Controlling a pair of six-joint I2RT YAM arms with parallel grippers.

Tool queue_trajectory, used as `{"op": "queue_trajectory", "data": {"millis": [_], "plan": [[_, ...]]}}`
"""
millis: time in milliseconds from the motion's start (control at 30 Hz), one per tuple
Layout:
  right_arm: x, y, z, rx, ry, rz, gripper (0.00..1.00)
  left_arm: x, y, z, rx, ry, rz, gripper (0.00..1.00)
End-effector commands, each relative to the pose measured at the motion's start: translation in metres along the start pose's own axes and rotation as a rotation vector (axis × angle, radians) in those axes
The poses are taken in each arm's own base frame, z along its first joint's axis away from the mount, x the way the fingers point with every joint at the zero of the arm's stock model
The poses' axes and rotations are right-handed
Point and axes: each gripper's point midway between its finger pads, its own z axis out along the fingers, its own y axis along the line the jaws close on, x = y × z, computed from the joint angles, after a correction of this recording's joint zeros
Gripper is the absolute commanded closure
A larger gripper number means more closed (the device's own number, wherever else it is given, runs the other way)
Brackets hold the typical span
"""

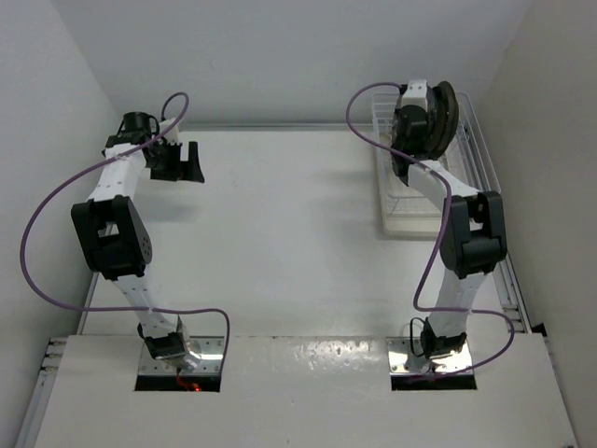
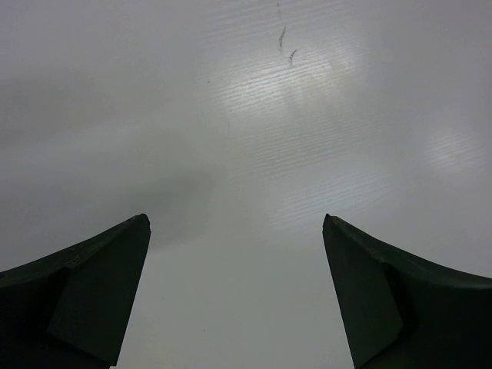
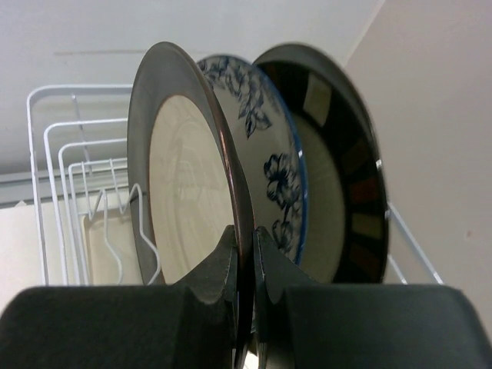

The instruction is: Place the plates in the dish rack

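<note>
- While pinched at its rim by the right pincer [image 3: 244, 242], closed hard on it, stands upright inside the dish rack [image 3: 58, 154]: brown-rimmed plate [image 3: 188, 200].
- Just behind it, on edge and close together: blue floral plate [image 3: 269, 154], then checked-rim plate [image 3: 350, 192].
- Judged to be the seating step for the gripped plate. Three counted in the rack, a fourth not made out in any view.
- Next move, by the look of it: confirm the rim sits between the wires, ease the pincer open, then back straight out along the plate's face without nudging the neighbours.
- Possible upset if let go off a wire: tipping against the floral plate.
- Left pincer [image 2: 234, 227] spread wide, holding nothing, hanging over bare worktop [image 1: 280, 233] at the far left, well apart from the rack.
- From the right wrist only: the grip itself, the plate patterns and the order of the row.
- From overhead only: the layout, with the rack at the far right of the worktop by the right wall and both arms in frame. Plates there reduced to dark edges behind the right arm.
- From the left wrist: two dark fingertips and a grey surface, nothing of the task.
</note>
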Motion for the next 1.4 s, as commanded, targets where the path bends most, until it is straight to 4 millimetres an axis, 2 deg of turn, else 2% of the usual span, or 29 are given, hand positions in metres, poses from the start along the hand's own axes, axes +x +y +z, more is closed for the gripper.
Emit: {"op": "queue_trajectory", "data": {"millis": [0,67,100,167,200,300,400,433,533,667,833,933,1033,1067,1100,1133,1167,1200,1233,1267,1300,1333,1367], "plan": [[-0.053,-0.019,-0.002,0.082,-0.139,0.179,1.0,-0.013,-0.002,-0.021,-0.017,-0.062,0.031,0.0],[-0.048,-0.02,-0.001,0.09,-0.129,0.185,1.0,-0.013,-0.002,-0.021,-0.017,-0.062,0.031,0.0],[-0.049,-0.02,-0.004,0.089,-0.132,0.189,0.97,-0.013,-0.002,-0.021,-0.017,-0.062,0.031,0.0],[-0.048,-0.02,-0.006,0.076,-0.133,0.183,0.85,-0.013,-0.002,-0.021,-0.017,-0.062,0.031,0.0],[-0.049,-0.016,-0.007,0.06,-0.136,0.178,0.68,-0.013,-0.002,-0.021,-0.017,-0.062,0.031,0.0],[-0.057,-0.013,-0.012,0.038,-0.151,0.167,0.48,-0.014,-0.004,-0.021,-0.008,-0.064,0.031,0.0],[-0.071,-0.007,-0.023,0.022,-0.182,0.137,0.38,-0.014,-0.006,-0.021,0.001,-0.066,0.031,0.0],[-0.078,-0.01,-0.027,0.027,-0.205,0.131,0.34,-0.014,-0.006,-0.021,0.001,-0.066,0.031,0.0],[-0.094,-0.012,-0.035,0.027,-0.23,0.12,0.3,-0.014,-0.007,-0.021,0.01,-0.069,0.031,0.0],[-0.11,-0.029,-0.045,0.067,-0.241,0.127,0.29,-0.017,-0.01,-0.024,0.017,-0.078,0.036,0.0],[-0.122,-0.039,-0.056,0.062,-0.268,0.124,0.26,-0.017,-0.011,-0.024,0.026,-0.081,0.036,0.0],[-0.141,-0.045,-0.073,0.031,-0.306,0.13,0.2,-0.017,-0.011,-0.024,0.026,-0.081,0.036,0.0],[-0.153,-0.042,-0.094,-0.066,-0.322,0.129,0.1,-0.019,-0.013,-0.027,0.024,-0.089,0.04,0.0],[-0.152,-0.042,-0.104,-0.122,-0.302,0.118,0.01,-0.021,-0.013,-0.03,0.022,-0.097,0.054,0.0],[-0.142,-0.039,-0.114,-0.194,-0.258,0.092,0.01,-0.02,-0.012,-0.03,0.011,-0.094,0.053,0.0],[-0.135,-0.034,-0.119,-0.242,-0.222,0.143,0.01,-0.02,-0.01,-0.03,0.002,-0.092,0.062,0.0],[-0.107,-0.041,-0.134,-0.309,-0.116,0.103,0.01,-0.022,-0.011,-0.035,-0.001,-0.103,0.067,0.0],[-0.096,-0.043,-0.14,-0.333,-0.075,0.121,0.01,-0.02,-0.009,-0.036,-0.014,-0.098,0.077,0.0],[-0.082,-0.05,-0.144,-0.339,-0.015,0.183,0.01,-0.019,-0.006,-0.036,-0.034,-0.094,0.076,0.0],[-0.059,-0.062,-0.168,-0.333,0.085,0.219,0.01,-0.019,-0.003,-0.036,-0.046,-0.091,0.086,0.0],[-0.033,-0.067,-0.174,-0.314,0.153,0.227,0.01,-0.017,-0.002,-0.039,-0.06,-0.089,0.086,0.0],[-0.02,-0.08,-0.18,-0.255,0.193,0.265,0.01,-0.013,0.003,-0.038,-0.086,-0.074,0.09,0.0],[0.009,-0.09,-0.197,-0.219,0.269,0.293,0.01,-0.014,0.004,-0.041,-0.102,-0.078,0.093,0.0]]}}
